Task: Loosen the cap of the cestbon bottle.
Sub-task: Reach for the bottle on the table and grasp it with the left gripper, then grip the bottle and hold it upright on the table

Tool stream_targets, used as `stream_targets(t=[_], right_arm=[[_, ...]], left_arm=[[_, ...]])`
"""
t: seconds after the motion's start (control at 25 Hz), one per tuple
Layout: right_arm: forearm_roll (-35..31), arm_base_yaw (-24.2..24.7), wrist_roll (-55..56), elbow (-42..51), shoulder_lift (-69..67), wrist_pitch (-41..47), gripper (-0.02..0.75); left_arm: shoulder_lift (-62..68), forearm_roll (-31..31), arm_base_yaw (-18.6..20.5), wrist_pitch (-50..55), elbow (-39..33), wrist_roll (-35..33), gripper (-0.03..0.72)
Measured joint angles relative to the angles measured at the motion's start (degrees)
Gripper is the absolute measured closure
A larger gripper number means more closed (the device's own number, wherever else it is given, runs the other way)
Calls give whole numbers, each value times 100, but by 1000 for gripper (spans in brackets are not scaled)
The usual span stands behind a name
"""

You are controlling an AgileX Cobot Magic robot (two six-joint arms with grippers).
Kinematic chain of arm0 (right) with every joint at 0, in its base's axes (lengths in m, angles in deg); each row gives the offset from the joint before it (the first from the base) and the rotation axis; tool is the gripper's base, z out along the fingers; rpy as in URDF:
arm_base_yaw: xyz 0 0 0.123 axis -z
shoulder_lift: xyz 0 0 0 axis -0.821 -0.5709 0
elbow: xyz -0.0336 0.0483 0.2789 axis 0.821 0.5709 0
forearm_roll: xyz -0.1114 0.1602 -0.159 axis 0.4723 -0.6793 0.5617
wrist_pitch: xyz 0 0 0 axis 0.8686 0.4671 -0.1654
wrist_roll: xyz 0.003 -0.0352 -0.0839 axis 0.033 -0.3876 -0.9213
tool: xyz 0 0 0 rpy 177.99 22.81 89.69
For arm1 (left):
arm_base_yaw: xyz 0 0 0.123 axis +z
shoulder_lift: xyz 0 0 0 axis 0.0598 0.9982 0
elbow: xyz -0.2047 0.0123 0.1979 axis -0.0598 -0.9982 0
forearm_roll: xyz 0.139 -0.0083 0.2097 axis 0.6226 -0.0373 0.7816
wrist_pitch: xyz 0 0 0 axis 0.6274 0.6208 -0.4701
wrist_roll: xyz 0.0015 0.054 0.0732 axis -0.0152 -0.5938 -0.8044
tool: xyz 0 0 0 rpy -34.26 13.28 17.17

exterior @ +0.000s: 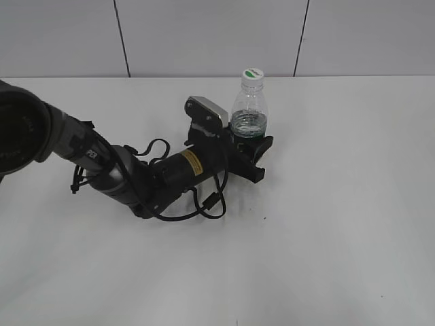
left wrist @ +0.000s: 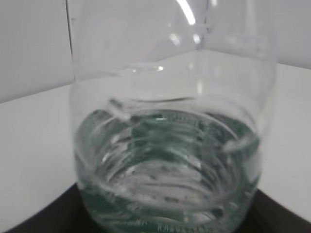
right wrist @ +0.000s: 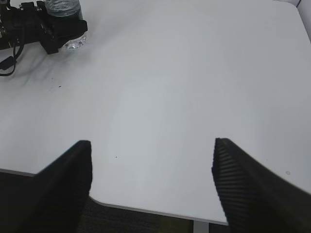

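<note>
The cestbon bottle stands upright on the white table at the back centre, with its white cap, green mark on top, on the neck. My left gripper is shut on the bottle's lower part, around the green label band. In the left wrist view the clear bottle fills the frame and the cap is out of view. My right gripper is open and empty over the table's near edge, far from the bottle. It does not show in the exterior view.
My left arm lies low across the table's left half, with a black cable loop beside it. The table's front edge runs just under the right jaws. A panelled wall stands behind the table.
</note>
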Motion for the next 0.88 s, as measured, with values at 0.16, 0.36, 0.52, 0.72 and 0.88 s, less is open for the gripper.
stream_targets(t=[0.16, 0.36, 0.52, 0.72, 0.88], right_arm=[[0, 0, 0, 0, 0, 0, 150], [0, 0, 0, 0, 0, 0, 150], [0, 0, 0, 0, 0, 0, 150], [0, 0, 0, 0, 0, 0, 150], [0, 0, 0, 0, 0, 0, 150]], left_arm=[[7, 10, 0, -92, 0, 0, 285], [-56, 102, 70, -532, -127, 0, 285], [-513, 499, 265, -587, -677, 0, 285], [-1261, 1128, 644, -759, -1503, 0, 285], [-1683, 1789, 1050, -778, -2170, 0, 285]])
